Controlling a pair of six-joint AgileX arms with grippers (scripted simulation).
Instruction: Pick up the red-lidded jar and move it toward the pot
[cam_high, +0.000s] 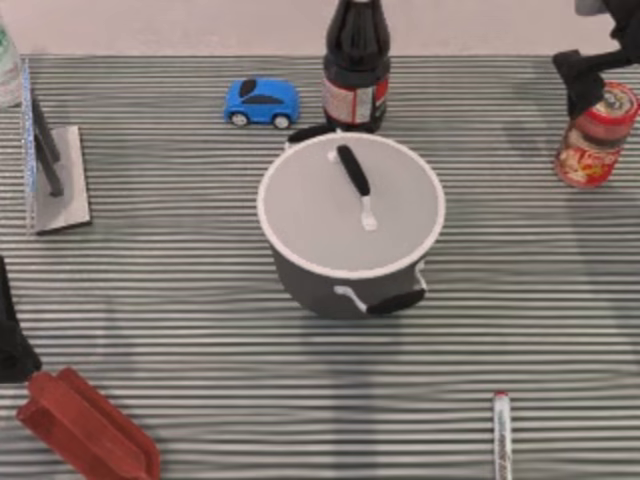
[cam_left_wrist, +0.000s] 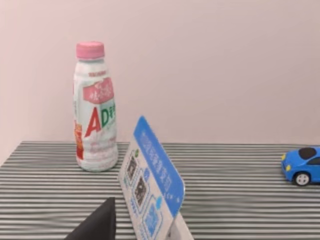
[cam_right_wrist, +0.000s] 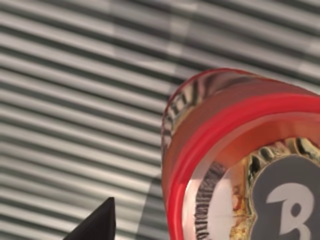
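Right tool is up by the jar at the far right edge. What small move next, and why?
Probably lower the right tool a little around the red-lidded jar before closing. It sits at the lid, the jar stands on the table, well right of the pot; no grip shows yet. The left arm is parked at the left edge.

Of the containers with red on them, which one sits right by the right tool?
The red-lidded jar at the table's right edge, beside the right tool; the dark bottle stands behind the pot.

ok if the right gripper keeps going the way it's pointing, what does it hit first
Most likely the jar: the right wrist view is filled by its red lid, close ahead. In the top view the right gripper sits right at the jar's lid, though actual contact can't be judged.
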